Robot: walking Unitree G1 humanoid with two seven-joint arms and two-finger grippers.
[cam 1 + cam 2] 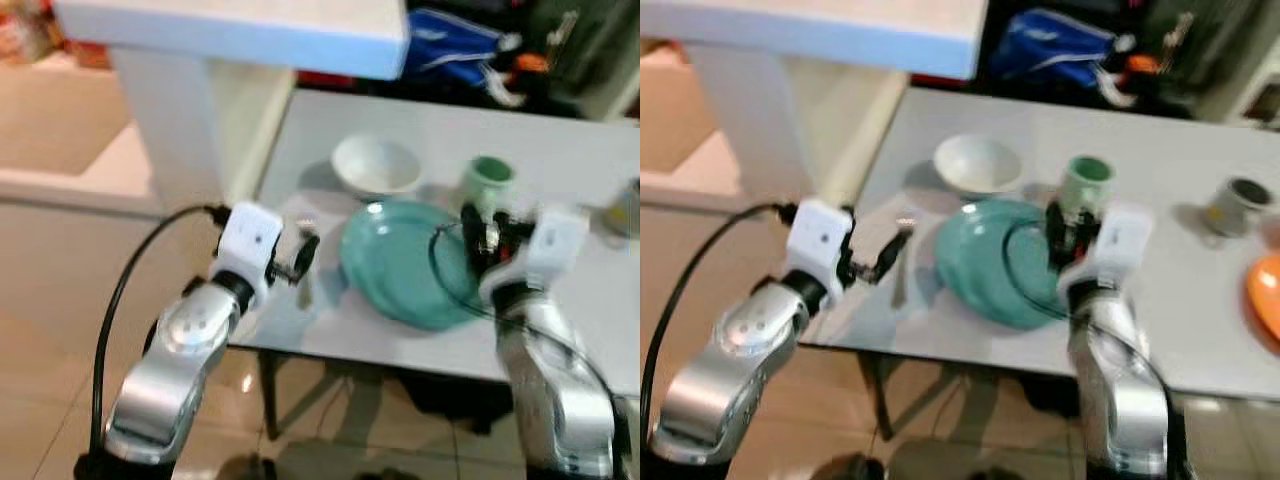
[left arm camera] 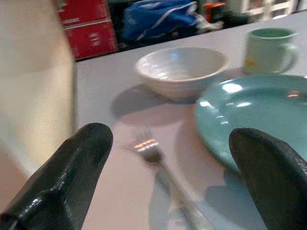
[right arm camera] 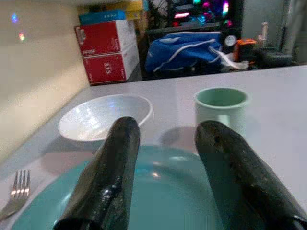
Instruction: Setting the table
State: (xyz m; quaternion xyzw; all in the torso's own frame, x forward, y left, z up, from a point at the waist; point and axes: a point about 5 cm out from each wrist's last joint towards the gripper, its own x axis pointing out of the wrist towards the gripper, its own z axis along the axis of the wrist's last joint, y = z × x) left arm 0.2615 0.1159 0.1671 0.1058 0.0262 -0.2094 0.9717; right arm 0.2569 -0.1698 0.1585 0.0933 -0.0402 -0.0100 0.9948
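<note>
**Q:** What did each view add?

**A:** The right eye view showed a grey cup (image 1: 1238, 205) at centre right and an orange plate (image 1: 1267, 293) at the right edge. The left wrist view showed the fork (image 2: 163, 175) lying flat on the white table (image 1: 560, 150), tines toward the white bowl (image 1: 375, 165). The right wrist view showed red boxes (image 3: 106, 45) and a blue bag (image 3: 184, 50) beyond the table's far edge.

**Q:** Counts?

**A:** One teal plate (image 1: 405, 262), one white bowl, one green mug (image 1: 488, 182), one grey cup, one fork, part of one orange plate.

**Q:** Gripper states?

**A:** The left gripper (image 2: 172, 172) was released, fingers spread wide with the fork between them, untouched. The right gripper (image 3: 165, 167) was also released, fingers parted above the teal plate, grasping nothing.

**Q:** Positions and obstructions?

**A:** The teal plate sat at frame centre, the fork just beside it on the left, the bowl and mug behind it. A white counter (image 1: 240, 30) occupied the upper left. The right arm (image 1: 550, 380) covered the plate's right rim.
</note>
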